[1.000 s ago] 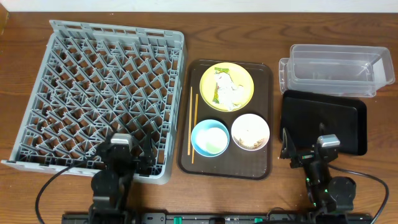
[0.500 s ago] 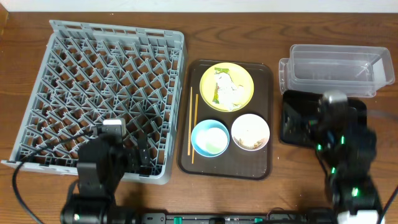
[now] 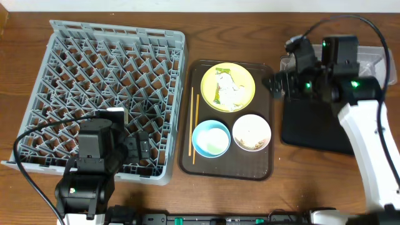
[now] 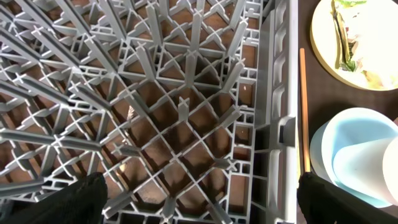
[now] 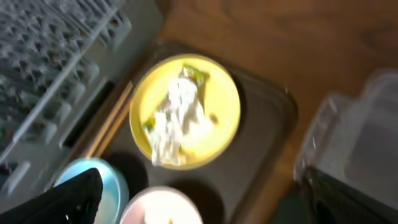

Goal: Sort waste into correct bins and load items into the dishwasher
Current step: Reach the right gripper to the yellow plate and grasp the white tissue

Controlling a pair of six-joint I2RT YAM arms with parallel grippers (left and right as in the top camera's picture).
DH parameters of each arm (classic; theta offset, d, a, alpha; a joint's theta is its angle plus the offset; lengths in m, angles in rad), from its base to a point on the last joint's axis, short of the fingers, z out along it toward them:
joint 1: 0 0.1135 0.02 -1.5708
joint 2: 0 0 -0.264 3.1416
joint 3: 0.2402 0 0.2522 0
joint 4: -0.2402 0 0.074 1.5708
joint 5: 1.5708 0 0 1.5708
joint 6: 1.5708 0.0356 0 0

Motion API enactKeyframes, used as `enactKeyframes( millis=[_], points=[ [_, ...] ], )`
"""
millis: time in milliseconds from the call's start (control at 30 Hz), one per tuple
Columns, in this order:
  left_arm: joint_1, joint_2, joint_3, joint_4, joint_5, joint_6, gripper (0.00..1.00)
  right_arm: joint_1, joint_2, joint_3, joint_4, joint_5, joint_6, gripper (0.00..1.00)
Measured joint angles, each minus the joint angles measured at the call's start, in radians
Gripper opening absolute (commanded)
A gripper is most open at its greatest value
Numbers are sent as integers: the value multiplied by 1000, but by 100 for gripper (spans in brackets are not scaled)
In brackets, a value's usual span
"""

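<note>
The yellow plate (image 3: 245, 79) lies at the back of the brown serving tray and carries crumpled white paper (image 3: 231, 92) and a yellow-green wrapper (image 3: 218, 94). The blue bowl (image 3: 210, 138) and the white bowl (image 3: 252, 132) with beige scraps sit in front of it. The chopsticks (image 3: 194, 125) lie along the tray's left side. My right gripper (image 3: 275, 82) is open and empty above the tray's far right corner; its view shows the plate (image 5: 221, 109) and paper (image 5: 176, 121) ahead. My left gripper (image 4: 199, 208) is open and empty over the grey dish rack's (image 3: 94, 81) front right corner.
The brown serving tray (image 3: 265, 159) stands between the rack and the bins. The black tray (image 3: 312, 125) lies at right, the clear tub (image 3: 372, 59) behind it, partly hidden by my right arm. The blue bowl (image 4: 354, 155) shows right of the rack wall.
My right arm has swung from over the black tray to the serving tray's far right corner. My left arm has turned and risen slightly over the rack's front.
</note>
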State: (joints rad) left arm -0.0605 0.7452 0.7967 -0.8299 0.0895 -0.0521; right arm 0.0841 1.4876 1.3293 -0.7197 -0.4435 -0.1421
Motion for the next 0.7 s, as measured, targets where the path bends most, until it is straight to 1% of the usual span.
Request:
enactKeyframes(
  millis=[67,133,233,300,400,467,533,600,700],
  points=[
    [0,0,0,0,0,0,98,4,29,0,53,-31,10,99],
    [0,0,0,0,0,0,98,17,55,0,95,-46,18,96],
    [0,0,0,0,0,0,98,66,93,1,114,-32,27,86],
    [0,0,0,0,0,0,98,117,125,3,117,16,32,84],
    [0,0,0,0,0,0,98,197,187,4,119,111,55,79],
    [0,0,0,0,0,0,98,239,231,4,122,168,80,78],
    [0,0,0,0,0,0,98,271,277,4,130,208,98,74],
    [0,0,0,0,0,0,98,296,322,4,140,241,117,73],
    [0,0,0,0,0,0,98,327,384,4,159,294,161,69]
  ],
)
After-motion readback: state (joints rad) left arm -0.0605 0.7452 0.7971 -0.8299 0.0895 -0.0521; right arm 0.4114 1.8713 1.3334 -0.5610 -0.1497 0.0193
